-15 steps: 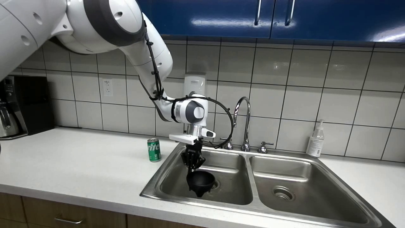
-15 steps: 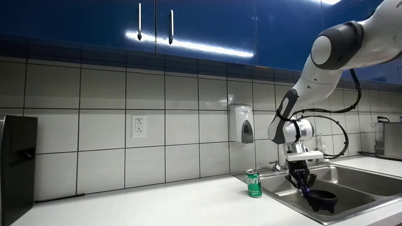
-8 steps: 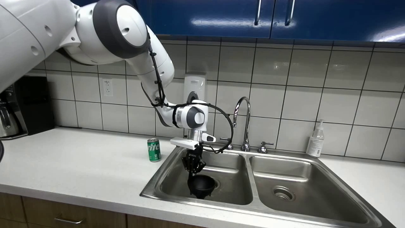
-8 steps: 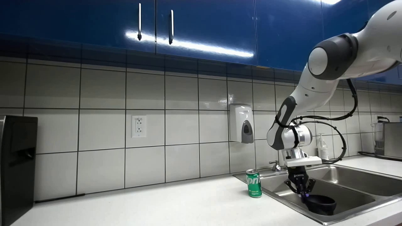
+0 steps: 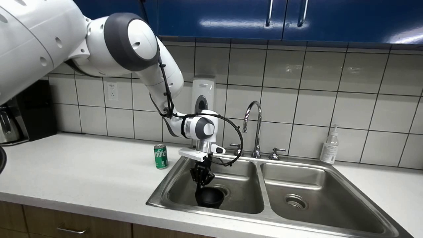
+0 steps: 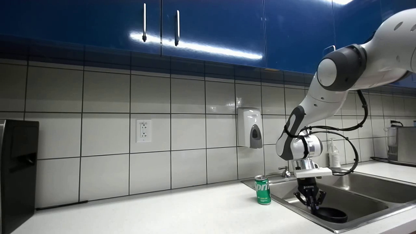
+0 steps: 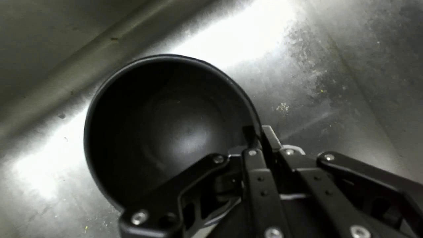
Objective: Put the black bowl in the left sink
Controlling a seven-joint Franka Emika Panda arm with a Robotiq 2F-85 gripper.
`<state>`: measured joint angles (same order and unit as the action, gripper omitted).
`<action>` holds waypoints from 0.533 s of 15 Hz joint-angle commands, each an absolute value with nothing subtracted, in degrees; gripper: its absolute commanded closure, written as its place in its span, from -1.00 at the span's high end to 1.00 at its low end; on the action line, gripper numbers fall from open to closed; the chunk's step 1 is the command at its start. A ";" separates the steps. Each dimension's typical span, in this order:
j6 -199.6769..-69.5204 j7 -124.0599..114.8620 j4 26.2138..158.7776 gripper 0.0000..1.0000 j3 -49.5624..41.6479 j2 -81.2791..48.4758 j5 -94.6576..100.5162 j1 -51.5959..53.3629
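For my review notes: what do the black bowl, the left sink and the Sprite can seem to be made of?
Black bowl: perhaps molded plastic, matte to satin; only a soft highlight shows inside, so coated metal or ceramic is possible.
Left sink: stainless steel by its look, satin gray, with broad blurred reflections.
Sprite can: likely aluminum, printed green, with a silvery top.

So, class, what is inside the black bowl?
One finger of the gripper is inside the black bowl, at its rim; otherwise only dark inner surface shows. The gripper hides the part beneath it.
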<state>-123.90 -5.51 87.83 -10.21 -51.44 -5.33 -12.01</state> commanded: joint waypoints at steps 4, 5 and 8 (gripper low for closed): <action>-122.63 -6.60 85.11 -0.96 -8.97 -53.54 -7.91 -13.89; -122.61 -6.63 85.03 -0.96 -8.98 -53.77 -8.12 -13.97; -122.56 -6.69 85.00 -0.96 -9.04 -54.22 -8.55 -14.24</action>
<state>-123.90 -5.74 87.02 -10.21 -53.32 -7.70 -12.70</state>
